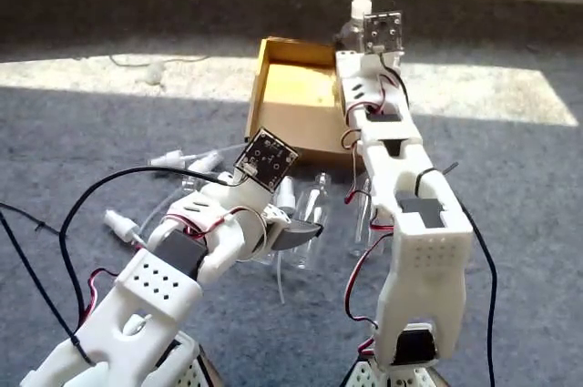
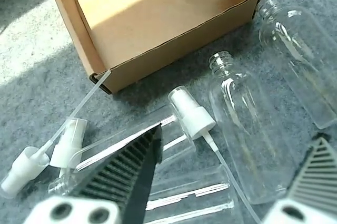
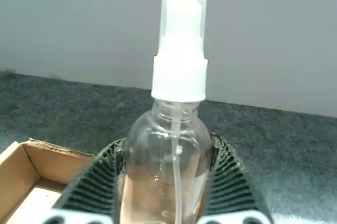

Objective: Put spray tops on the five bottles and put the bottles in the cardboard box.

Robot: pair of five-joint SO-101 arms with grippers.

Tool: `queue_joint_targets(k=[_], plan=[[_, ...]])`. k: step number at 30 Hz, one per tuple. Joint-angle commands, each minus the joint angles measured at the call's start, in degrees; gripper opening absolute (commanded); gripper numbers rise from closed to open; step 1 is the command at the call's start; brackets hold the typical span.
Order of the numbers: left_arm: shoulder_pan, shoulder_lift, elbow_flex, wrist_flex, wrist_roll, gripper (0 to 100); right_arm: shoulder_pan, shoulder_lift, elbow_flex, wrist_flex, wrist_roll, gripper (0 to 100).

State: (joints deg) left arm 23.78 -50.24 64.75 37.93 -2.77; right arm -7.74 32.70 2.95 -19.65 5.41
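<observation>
My right gripper (image 3: 166,187) is shut on a clear bottle (image 3: 166,155) with a white spray top (image 3: 180,50), held upright. In the high view this bottle (image 1: 361,6) is by the far right corner of the cardboard box (image 1: 273,123), which has nothing in it. My left gripper (image 2: 239,134) hangs open over clear bottles lying on the carpet: one open-necked (image 2: 247,129), one nearer the box (image 2: 300,55), one under a finger (image 2: 126,142). A loose spray top (image 2: 192,113) lies between them. In the high view the left gripper (image 1: 296,230) is in front of the box.
Three more loose spray tops (image 2: 68,139) (image 2: 21,166) with thin tubes lie on the grey carpet (image 2: 31,76) beside the left gripper. Another bottle (image 2: 189,197) lies under the gripper. Black cables (image 1: 91,196) run across the carpet at the left.
</observation>
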Motion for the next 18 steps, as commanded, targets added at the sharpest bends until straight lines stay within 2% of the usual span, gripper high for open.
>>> queue_joint_targets(k=[1, 18], plan=[[0.66, -0.13, -0.40, -1.05, -0.09, 38, 0.75, -1.45, -2.86, -3.38, 0.53, 0.4], [0.66, -0.13, -0.31, -1.05, -0.09, 38, 1.45, -1.19, -2.86, -3.47, 0.26, 0.4]])
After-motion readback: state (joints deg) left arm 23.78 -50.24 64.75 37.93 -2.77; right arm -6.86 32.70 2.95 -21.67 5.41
